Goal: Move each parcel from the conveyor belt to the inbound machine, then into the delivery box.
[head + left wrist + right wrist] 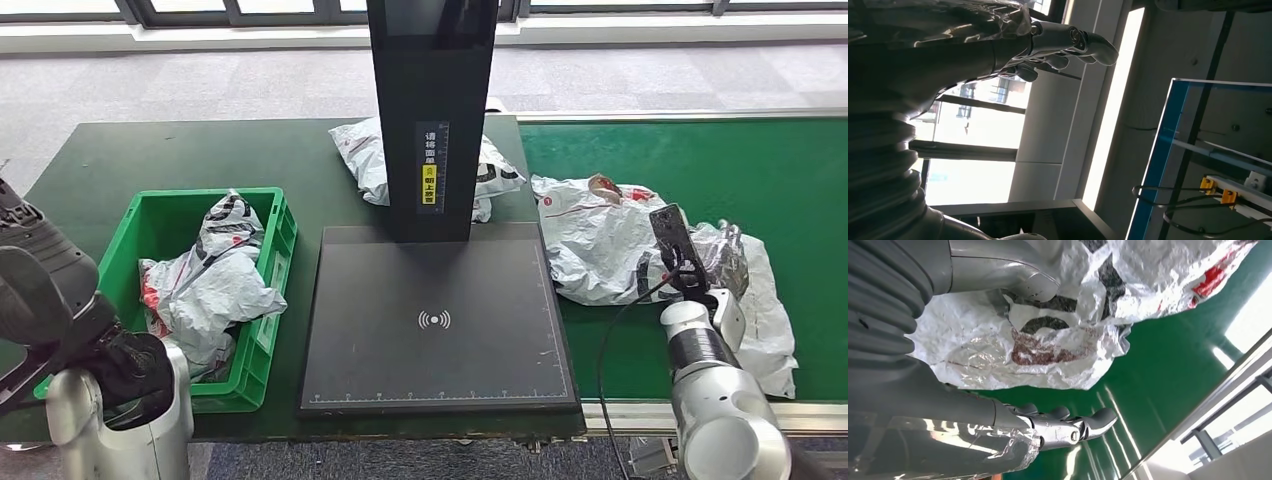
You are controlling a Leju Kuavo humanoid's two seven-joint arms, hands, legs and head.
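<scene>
A: Start at the right hand (1013, 340). What does its wrist camera give you?

B: The thumb lies over the crumpled white parcel (1058, 335) and the darker fingers (1068, 427) reach along beneath it, over the green conveyor belt (1168, 375). They are spread with the parcel between them, but I cannot tell whether they actually grip it.

A: And from the head?

B: There the right hand (690, 265) sits low over the same parcel (600, 240), which lies on the conveyor belt (700, 160) close to the edge nearest the inbound machine (435, 320). The head view adds what the wrist view lacks: the machine's flat black plate and its tall black column (432, 110), with another white parcel (365, 155) lying behind the column on the dark green worktop (180, 155).

A: The left hand?

B: In its wrist view the left hand (1048, 50) has its fingers stretched out, holding nothing, with a window and a blue-edged frame beyond. The head view shows that arm low at the near left corner, beside the green delivery box (265, 330).

A: Anything in the box?

B: Crumpled white parcels (210, 285) already lie inside.
</scene>
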